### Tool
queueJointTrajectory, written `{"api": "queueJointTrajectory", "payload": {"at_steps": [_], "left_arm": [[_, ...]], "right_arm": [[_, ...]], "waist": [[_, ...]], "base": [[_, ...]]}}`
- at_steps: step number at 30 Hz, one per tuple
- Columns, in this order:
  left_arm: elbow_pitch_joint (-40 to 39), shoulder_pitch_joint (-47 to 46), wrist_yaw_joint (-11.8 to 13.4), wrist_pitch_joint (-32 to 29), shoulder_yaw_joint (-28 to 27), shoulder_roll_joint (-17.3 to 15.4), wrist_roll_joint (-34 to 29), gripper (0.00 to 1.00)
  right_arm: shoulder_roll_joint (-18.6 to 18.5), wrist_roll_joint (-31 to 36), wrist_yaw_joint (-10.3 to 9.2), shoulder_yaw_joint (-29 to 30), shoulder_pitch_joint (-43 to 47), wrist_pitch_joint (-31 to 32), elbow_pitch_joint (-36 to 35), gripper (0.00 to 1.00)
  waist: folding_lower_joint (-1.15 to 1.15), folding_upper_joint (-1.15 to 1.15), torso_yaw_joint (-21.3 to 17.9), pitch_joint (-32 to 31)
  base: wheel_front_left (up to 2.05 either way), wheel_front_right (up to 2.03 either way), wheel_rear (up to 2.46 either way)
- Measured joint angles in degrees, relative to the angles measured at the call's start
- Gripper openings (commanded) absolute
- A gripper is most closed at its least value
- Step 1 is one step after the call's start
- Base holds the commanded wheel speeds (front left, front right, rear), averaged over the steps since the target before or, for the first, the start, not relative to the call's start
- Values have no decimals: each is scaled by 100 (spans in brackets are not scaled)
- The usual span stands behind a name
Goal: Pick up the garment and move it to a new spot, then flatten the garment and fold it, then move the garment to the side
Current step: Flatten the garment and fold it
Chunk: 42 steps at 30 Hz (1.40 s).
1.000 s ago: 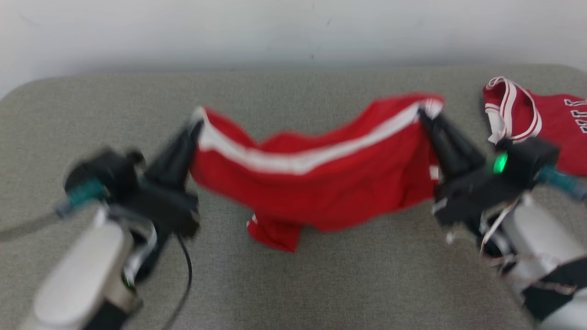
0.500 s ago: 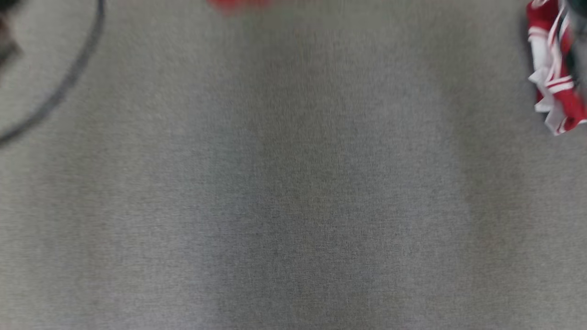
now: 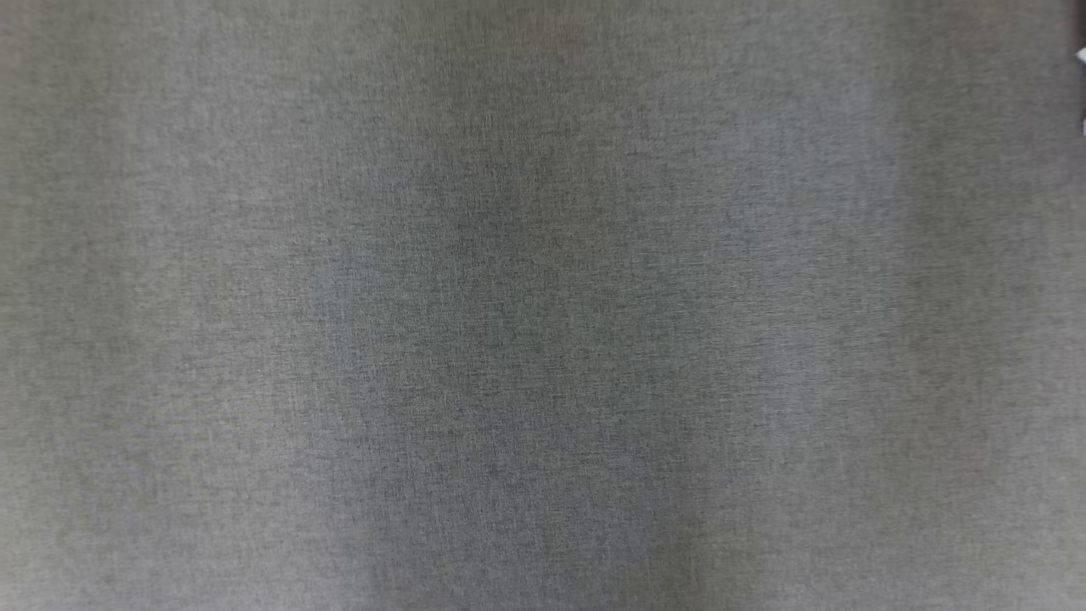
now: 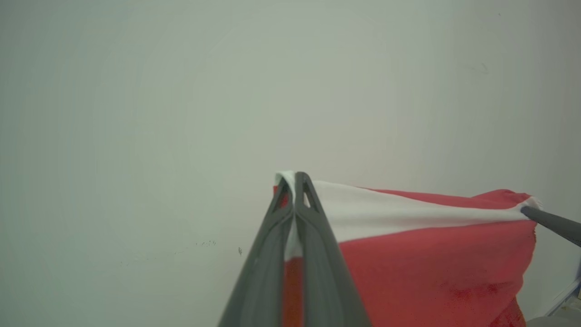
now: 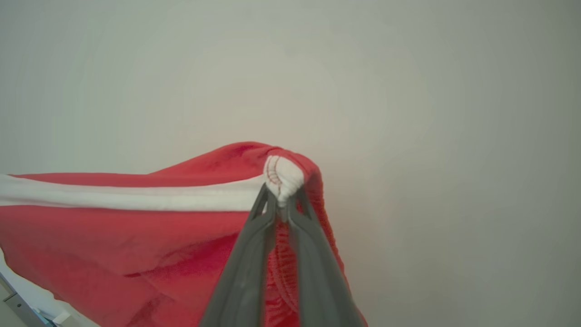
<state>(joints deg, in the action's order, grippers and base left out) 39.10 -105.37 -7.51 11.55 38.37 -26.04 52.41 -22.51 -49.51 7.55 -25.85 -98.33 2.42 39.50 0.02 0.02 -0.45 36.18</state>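
Fleece, plastic, weave: all looking matt
The red garment (image 4: 431, 272) is looking soft and fleecy (its white stripe (image 4: 408, 213) too), the left gripper (image 4: 295, 179) is showing smooth plastic fingers (image 4: 265, 268), the grey table cover (image 3: 543, 305) a fine weave.

My left gripper (image 4: 295, 175) and right gripper (image 5: 281, 200) each clamp the garment (image 4: 431, 263), fingers pressed together, pointing twelve o'clock.
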Motion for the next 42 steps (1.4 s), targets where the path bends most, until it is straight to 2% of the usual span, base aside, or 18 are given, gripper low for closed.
{"api": "queueJointTrajectory", "payload": {"at_steps": [4,7,10,13,18,23,29,36,42], "left_arm": [[54,48,0,165,258,-23,172,0],[-151,523,1,279,521,-89,382,0],[-524,1067,1,332,557,-180,512,0],[-1076,1910,1,342,304,-230,564,0],[-2063,3873,10,349,-600,-190,275,0],[-2980,5889,70,349,-1381,109,-35,0],[-3379,7836,44,349,-1823,538,-405,0],[-3386,9301,1,348,-2271,1049,-681,0],[-3265,10169,-3,348,-2396,1261,-683,0]], "right_arm": [[-32,-100,0,-255,-10,-141,76,0],[-204,-238,0,-680,354,-288,-159,0],[-424,-459,-1,-943,825,-479,-490,0],[-686,-755,0,-1174,1496,-638,-933,0],[-1205,-1195,0,-1405,2936,-905,-1757,0],[-1627,-1379,0,-1511,4448,-1192,-2357,0],[-1768,-1605,0,-1330,6004,-1471,-2748,0],[-1739,-1596,0,-1029,7496,-1634,-2962,0],[-1608,-1596,0,-843,8719,-1674,-3137,0]], "waist": [[0,0,14,152],[0,0,52,144],[-2,0,65,34],[-2,-1,78,-133],[-3,-2,104,-494],[-3,-2,103,-881],[-4,-3,86,-1300],[-4,-3,54,-1761],[-3,-3,48,-2182]], "base": [[0,0,0],[0,0,0],[0,0,0],[0,0,0],[0,0,0],[0,0,0],[0,0,0],[0,0,0],[0,0,0]]}}
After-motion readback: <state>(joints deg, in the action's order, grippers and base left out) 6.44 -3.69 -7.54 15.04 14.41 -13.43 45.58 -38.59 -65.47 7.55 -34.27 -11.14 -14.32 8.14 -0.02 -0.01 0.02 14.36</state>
